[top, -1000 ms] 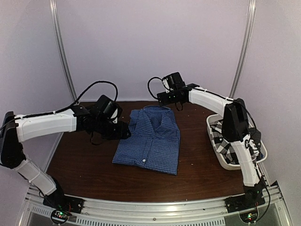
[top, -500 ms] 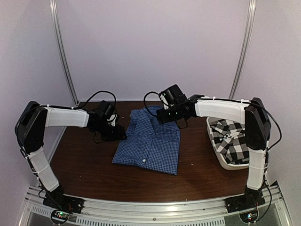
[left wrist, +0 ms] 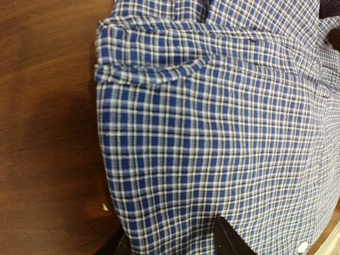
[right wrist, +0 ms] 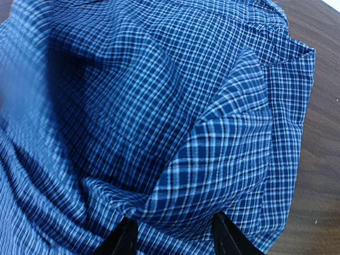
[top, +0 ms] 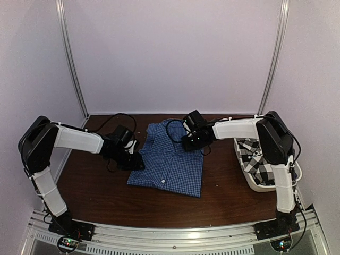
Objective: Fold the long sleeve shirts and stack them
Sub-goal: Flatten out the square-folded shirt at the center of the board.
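Blue shirt (top: 169, 159) folded, frame centre. Left gripper (top: 136, 162) at its left edge, right gripper (top: 193, 144) at its upper right. Both jaws half spread, straddling cloth. Checked shirt (top: 248, 155) in tub (top: 258, 187), right.

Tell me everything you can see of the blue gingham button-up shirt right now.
The blue fine-check cloth shirt lies folded into a rough rectangle, front up, on the brown wooden table, collar towards the far wall, a white button by the near hem. The left gripper straddles its left edge and the right gripper a fold at its far right corner, jaws apart with cloth between. Nothing else touches it.
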You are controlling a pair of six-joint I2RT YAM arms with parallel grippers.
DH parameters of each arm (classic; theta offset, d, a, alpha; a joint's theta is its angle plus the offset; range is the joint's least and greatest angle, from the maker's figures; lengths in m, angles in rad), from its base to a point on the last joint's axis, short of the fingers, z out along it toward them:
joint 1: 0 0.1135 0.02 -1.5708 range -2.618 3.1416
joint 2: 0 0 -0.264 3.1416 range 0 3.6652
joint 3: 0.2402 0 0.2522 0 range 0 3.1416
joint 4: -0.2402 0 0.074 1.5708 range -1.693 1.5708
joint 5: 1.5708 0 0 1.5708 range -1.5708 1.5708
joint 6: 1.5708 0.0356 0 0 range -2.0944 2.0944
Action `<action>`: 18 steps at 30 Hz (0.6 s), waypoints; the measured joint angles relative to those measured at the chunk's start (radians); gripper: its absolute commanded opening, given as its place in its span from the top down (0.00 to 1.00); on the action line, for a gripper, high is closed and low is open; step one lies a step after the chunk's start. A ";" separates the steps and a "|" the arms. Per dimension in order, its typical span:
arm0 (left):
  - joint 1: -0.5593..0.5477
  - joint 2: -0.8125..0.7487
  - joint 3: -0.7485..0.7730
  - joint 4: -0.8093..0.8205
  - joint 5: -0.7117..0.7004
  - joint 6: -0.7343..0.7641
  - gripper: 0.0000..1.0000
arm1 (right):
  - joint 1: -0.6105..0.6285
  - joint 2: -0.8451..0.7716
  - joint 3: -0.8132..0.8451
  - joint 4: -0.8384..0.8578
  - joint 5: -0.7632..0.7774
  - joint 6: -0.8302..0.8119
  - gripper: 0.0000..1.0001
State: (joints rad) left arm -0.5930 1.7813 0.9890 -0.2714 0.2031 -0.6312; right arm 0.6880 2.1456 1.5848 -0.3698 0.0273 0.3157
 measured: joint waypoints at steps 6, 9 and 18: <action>-0.038 0.000 -0.009 0.021 0.003 -0.031 0.75 | -0.055 0.167 0.186 -0.020 -0.022 -0.021 0.49; -0.060 0.000 -0.009 0.031 0.003 -0.048 0.85 | -0.069 0.227 0.282 -0.043 -0.035 -0.034 0.47; -0.072 -0.009 -0.008 0.024 -0.007 -0.063 0.94 | -0.078 0.246 0.376 -0.109 -0.054 -0.058 0.36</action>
State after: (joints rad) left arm -0.6647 1.7725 0.9806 -0.2474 0.1963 -0.6937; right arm 0.6102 2.3920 1.9610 -0.4789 -0.0265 0.2581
